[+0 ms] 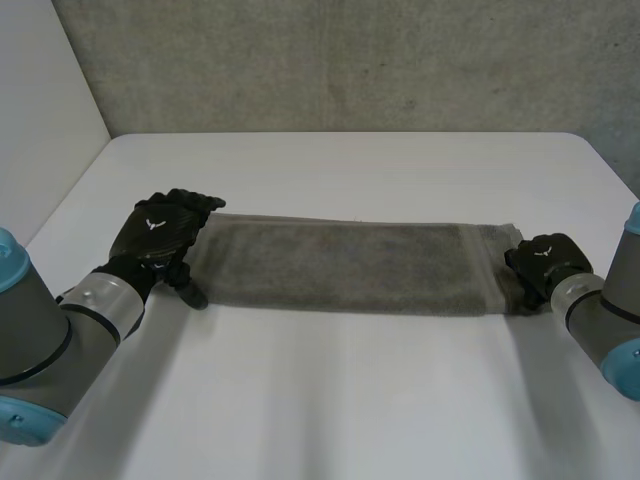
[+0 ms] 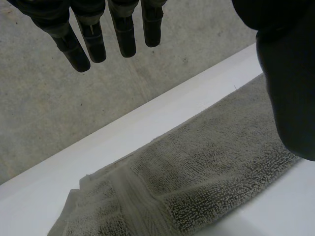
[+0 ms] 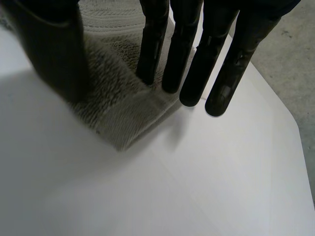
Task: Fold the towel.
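A white table [image 1: 330, 400] stands before a grey concrete wall [image 1: 350, 60], with a plain white wall beyond its left edge. The towel [image 1: 340, 265], grey and already doubled into a long narrow strip, lies across the middle of the table. It runs parallel to the far edge, one short end toward the left edge and the other toward the right.

The left hand [image 1: 160, 232] is over the strip's left end, at its far corner. Its fingers [image 2: 93, 39] are straight, well apart from the thumb and clear of the cloth, holding nothing. The right hand [image 1: 540, 260] is at the right end. Its fingers [image 3: 150, 44] are straight too, the tips of two touching the cloth near the corner. Its thumb [image 3: 49, 44] sits on the towel apart from them, so no pinch is formed yet.

The step in hand looks to be taking hold of the right end with the right hand alone. To do it well, that hand should catch every layer at its end, not the top one alone, or the strip may open as it moves. The left hand can stay open and off the cloth, while the right need only bring its thumb against its fingers. The carried end should travel low and stay square.

What could stand in the way is little. The thick pile may slip from a shallow pinch.
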Robot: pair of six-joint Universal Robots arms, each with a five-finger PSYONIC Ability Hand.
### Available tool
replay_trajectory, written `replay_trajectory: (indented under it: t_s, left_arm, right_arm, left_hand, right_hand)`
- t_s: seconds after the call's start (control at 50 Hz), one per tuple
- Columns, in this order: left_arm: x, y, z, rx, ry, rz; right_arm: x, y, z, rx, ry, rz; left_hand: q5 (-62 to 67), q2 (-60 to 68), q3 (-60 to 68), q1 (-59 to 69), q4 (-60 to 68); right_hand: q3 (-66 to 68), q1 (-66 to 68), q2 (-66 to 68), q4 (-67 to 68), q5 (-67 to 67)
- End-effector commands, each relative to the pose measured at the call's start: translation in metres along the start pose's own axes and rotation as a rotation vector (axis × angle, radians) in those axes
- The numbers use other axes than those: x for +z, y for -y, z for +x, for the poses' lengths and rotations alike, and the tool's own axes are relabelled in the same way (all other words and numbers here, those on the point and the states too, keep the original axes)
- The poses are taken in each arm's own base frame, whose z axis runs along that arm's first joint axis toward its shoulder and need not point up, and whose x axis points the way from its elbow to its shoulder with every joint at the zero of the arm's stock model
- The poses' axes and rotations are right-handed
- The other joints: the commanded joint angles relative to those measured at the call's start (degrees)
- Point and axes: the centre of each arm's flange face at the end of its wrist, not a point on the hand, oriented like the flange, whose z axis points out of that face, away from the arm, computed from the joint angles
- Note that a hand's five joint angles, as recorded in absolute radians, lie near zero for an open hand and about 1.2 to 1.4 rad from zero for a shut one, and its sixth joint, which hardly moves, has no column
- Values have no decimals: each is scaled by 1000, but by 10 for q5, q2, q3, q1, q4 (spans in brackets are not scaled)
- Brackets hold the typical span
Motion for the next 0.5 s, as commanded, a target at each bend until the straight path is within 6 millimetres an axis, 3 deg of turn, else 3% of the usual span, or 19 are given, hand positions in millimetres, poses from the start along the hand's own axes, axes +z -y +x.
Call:
replay_trajectory:
  t_s: [0.02, 0.12, 0.18, 0.22, 0.28, 0.32, 0.34, 0.38, 0.44, 0.5]
  left_arm:
    - [0, 0, 0, 1, 1, 1]
    - [-1, -1, 0, 0, 2, 1]
    - [-1, 0, 0, 1, 4, 2]
    - [-2, 3, -3, 3, 14, 11]
    - [-3, 4, -6, 3, 22, 14]
    - [-5, 5, -9, 3, 35, 16]
    - [-5, 5, -9, 3, 35, 16]
    - [-6, 7, -10, 3, 38, 22]
    - [-6, 8, -10, 4, 37, 25]
    - [-6, 8, -10, 4, 37, 26]
  right_arm:
    - [4, -3, -3, -3, 3, -8]
    - [6, -4, 4, -5, -20, -13]
    - [7, -5, 21, 6, -63, -25]
    - [8, -14, 53, 0, -131, -60]
    - [8, -22, 70, -36, -163, -92]
    - [9, -39, 99, -164, -211, -174]
    - [9, -39, 99, -164, -211, -175]
    - [9, -45, 129, -250, -287, -218]
    - [11, -36, 146, -263, -363, -221]
    - [11, -25, 148, -255, -386, -198]
  left_hand:
    - [-113, -35, -28, -43, -37]
    - [-113, -35, -28, -43, -37]
    - [-113, -35, -28, -43, -37]
    - [-113, -35, -28, -43, -37]
    - [-113, -35, -28, -43, -37]
    - [-113, -35, -28, -43, -37]
    - [-113, -35, -28, -43, -37]
    - [-113, -35, -28, -43, -37]
    - [-113, -35, -28, -43, -37]
    - [-113, -35, -28, -43, -37]
  right_hand:
    - [289, 287, 286, 287, 292]
    - [290, 289, 287, 288, 293]
    - [290, 289, 287, 288, 293]
    - [290, 289, 287, 288, 293]
    - [290, 289, 287, 288, 293]
    - [290, 289, 287, 288, 293]
    - [290, 289, 287, 288, 293]
    - [290, 289, 287, 288, 293]
    - [290, 289, 287, 288, 293]
    - [290, 289, 287, 288, 293]
